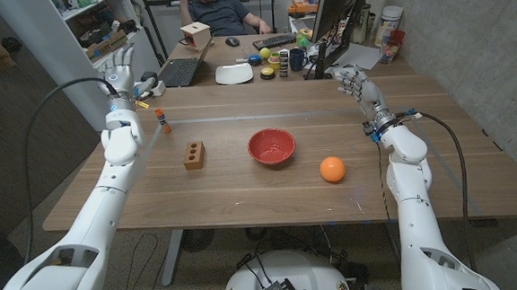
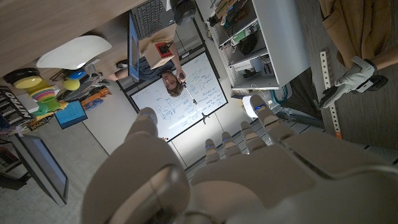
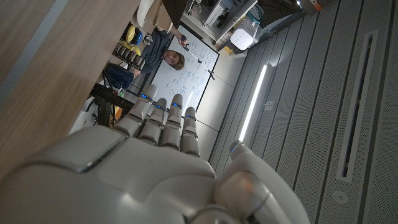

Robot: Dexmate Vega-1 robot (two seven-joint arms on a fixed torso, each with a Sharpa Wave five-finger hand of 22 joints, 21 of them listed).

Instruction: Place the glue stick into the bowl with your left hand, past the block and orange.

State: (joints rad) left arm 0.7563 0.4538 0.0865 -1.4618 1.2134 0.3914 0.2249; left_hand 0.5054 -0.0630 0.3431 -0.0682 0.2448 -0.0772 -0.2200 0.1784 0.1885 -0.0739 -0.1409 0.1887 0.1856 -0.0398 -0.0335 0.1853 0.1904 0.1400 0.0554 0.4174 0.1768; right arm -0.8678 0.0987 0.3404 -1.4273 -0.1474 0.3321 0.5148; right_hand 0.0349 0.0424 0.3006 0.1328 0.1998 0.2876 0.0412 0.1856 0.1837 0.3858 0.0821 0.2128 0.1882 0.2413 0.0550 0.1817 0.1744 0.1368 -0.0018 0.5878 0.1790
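- Two glossy white, rounded-shell arms: the left arm [image 1: 109, 195] and the right arm [image 1: 412, 198], each built of smooth segments with dark seams at the joints.
- A black cable loops from the left forearm out over the table's edge; another black cable arcs from the right wrist.
- Pale grey, segmented-finger left hand [image 1: 120, 71]; in the left wrist view [image 2: 249, 155] its fingers carry small blue lights.
- Matching pale grey right hand [image 1: 355, 81]; in the right wrist view [image 3: 163, 134] blue dots mark the fingers above a smooth, broad palm.
- A blue and black fitting with small wires sits at the right wrist.
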